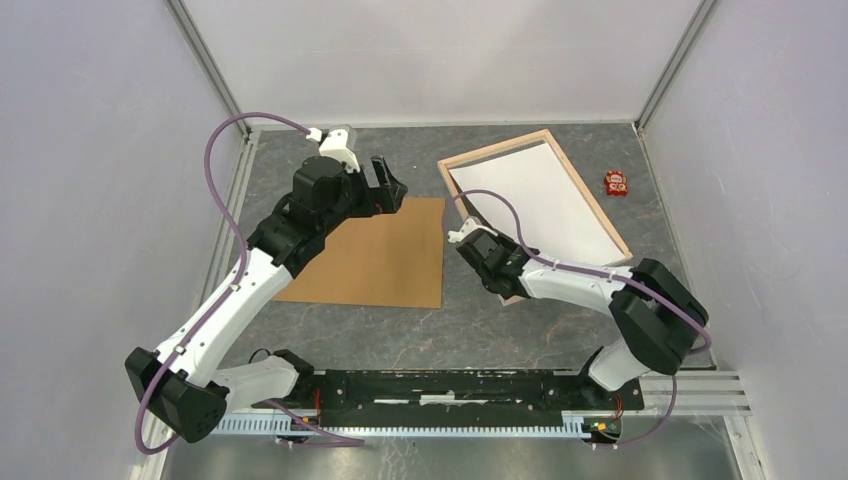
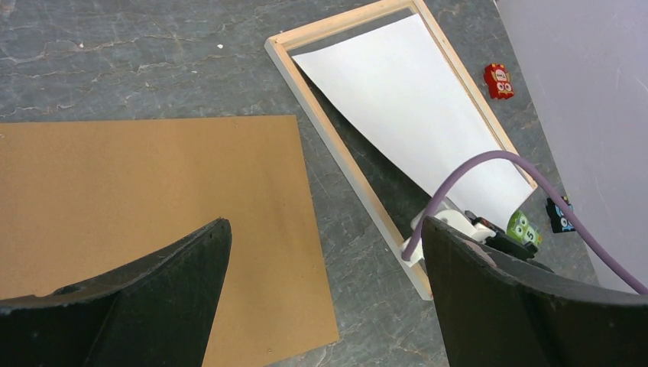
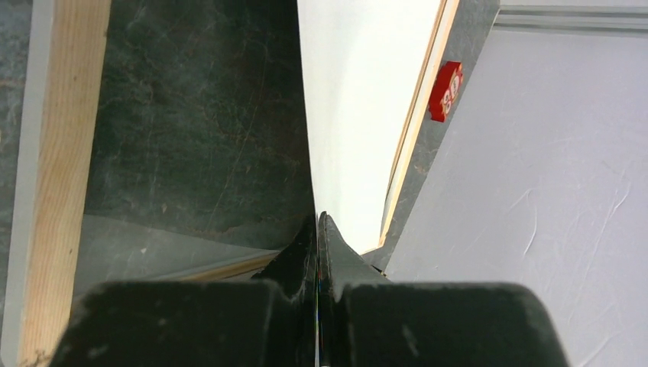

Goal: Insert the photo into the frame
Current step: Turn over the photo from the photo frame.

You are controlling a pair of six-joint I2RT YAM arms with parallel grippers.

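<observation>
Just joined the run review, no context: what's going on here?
The right arm has its jaws shut on the near edge of the white rectangular paper photo. The photo lies askew inside the pale wooden picture frame, with bare table showing along the frame's left rail. The left arm hovers with jaws open above the flat brown backing board, holding nothing.
</observation>
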